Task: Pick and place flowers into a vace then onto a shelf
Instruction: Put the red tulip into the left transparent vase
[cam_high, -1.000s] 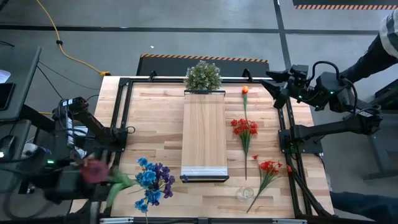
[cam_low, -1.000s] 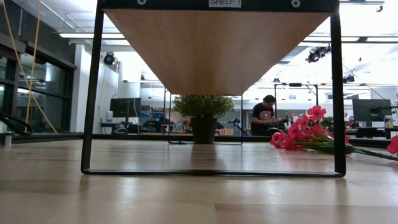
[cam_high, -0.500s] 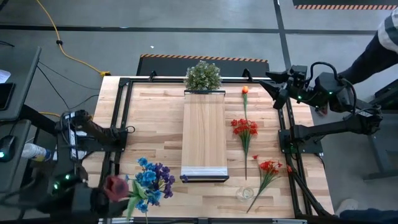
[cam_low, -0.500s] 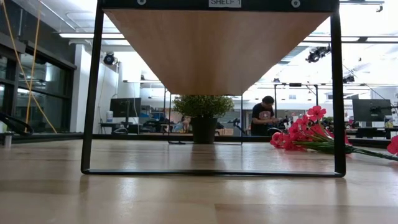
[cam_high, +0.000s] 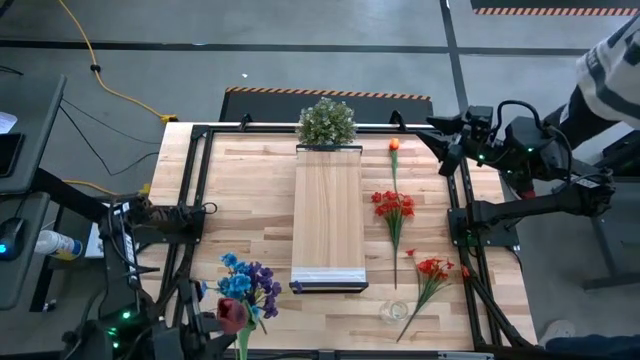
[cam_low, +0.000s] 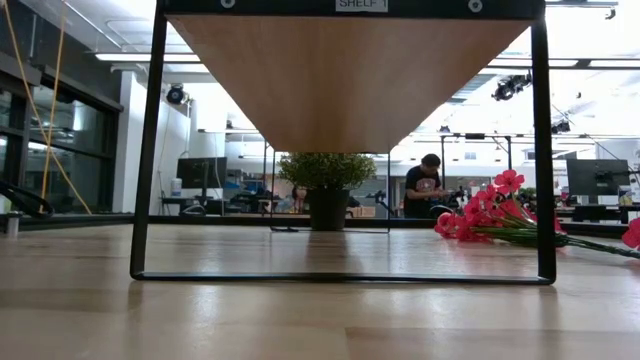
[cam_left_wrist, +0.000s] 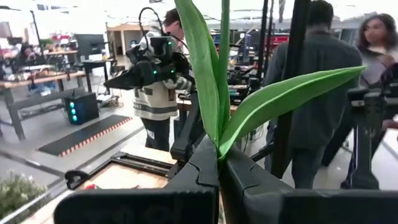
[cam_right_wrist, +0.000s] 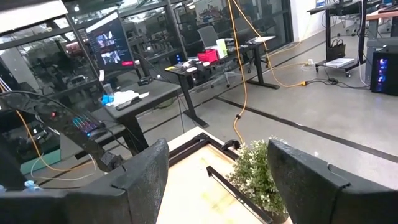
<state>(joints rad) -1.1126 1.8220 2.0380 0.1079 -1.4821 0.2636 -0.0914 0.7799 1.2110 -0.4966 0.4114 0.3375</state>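
Observation:
My left gripper (cam_high: 224, 326) hovers over the table's near left corner, shut on a dark red flower (cam_high: 232, 314). Its green stem and leaves (cam_left_wrist: 219, 93) stand out past the fingers in the left wrist view. Blue and purple flowers (cam_high: 246, 284) lie flat on the table just beyond it. Two bright red flowers (cam_high: 394, 206) (cam_high: 432, 268) and an orange one (cam_high: 394, 145) lie right of the raised shelf (cam_high: 327, 215). A clear glass vase (cam_high: 393, 311) stands near the front edge. My right gripper (cam_right_wrist: 217, 180) waits open at the far right, high above the table. My left gripper pinches the dark red flower's green stem (cam_left_wrist: 219, 163) between its two fingers, just where the leaves branch off. The fingers point level from the table's left and lie across the stem. The flower is clear of the table, with its bloom (cam_high: 232, 314) on the far side and the leaves toward the near edge.
A bushy green potted plant (cam_high: 326, 122) stands at the shelf's far end. Black frame rails (cam_high: 195, 200) run along the table's left and right sides. A person (cam_high: 610, 70) stands beyond the right arm, and others show in the room behind.
My left gripper has carried the dark red flower from beside the table's left edge toward the right and the near edge, staying shut on it. The flower has turned about, and its stem now points toward the near edge.

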